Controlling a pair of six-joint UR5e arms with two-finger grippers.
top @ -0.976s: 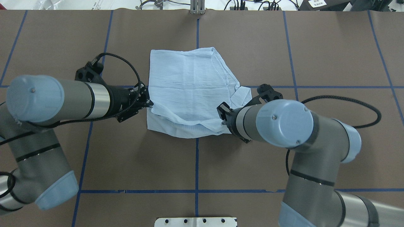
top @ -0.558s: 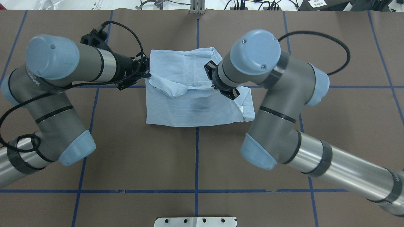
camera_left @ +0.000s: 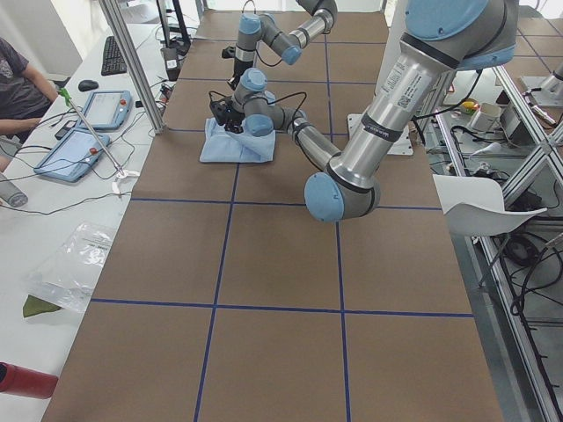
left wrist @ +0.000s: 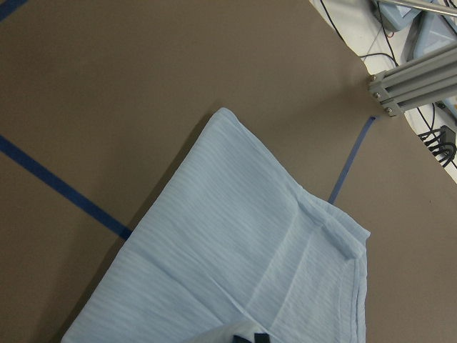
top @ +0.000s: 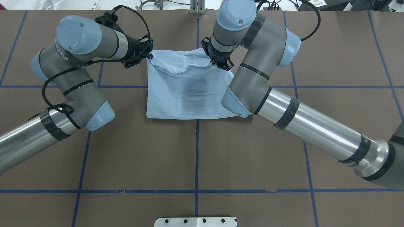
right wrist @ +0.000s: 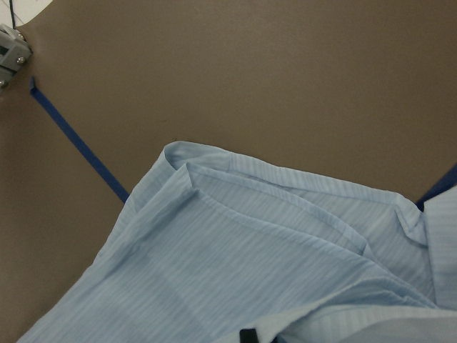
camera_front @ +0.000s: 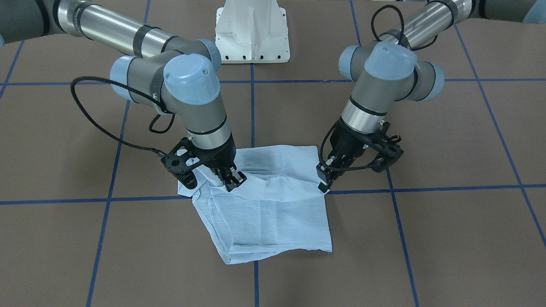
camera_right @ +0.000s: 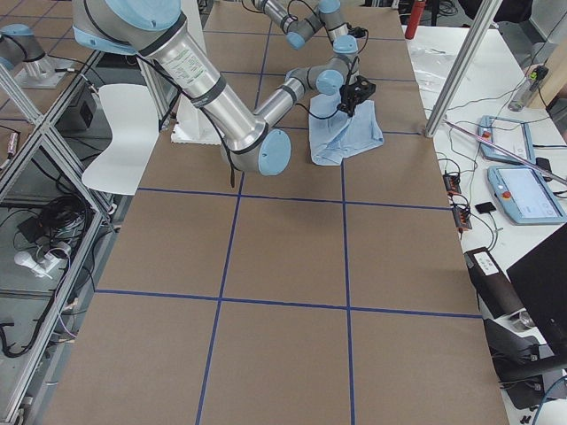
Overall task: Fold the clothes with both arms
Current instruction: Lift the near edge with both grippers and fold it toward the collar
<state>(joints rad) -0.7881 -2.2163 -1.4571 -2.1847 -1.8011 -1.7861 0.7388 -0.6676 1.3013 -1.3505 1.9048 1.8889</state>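
- the left gripper is pinched closed on one corner of the shirt, at its lifted hem; no gap shows between the jaws in the front view.
- the right gripper is clamped the same way on the hem's opposite corner.
- the held hem runs from one gripper straight to the other, side to side across the robot, and sags a little midway between them.
- the rest of the shirt lies flat on the table beneath both grippers, reaching back toward the robot and forward past the fingertips.
- the coming move, i judge, turns on this: the shirt's far edge lies ahead of and below both grippers, roughly parallel to the held hem. both wrist views show that cloth out in front.
- neither arm is clearly nearer that edge. they sit about level, so they would need to go forward and down together to keep the hem square.
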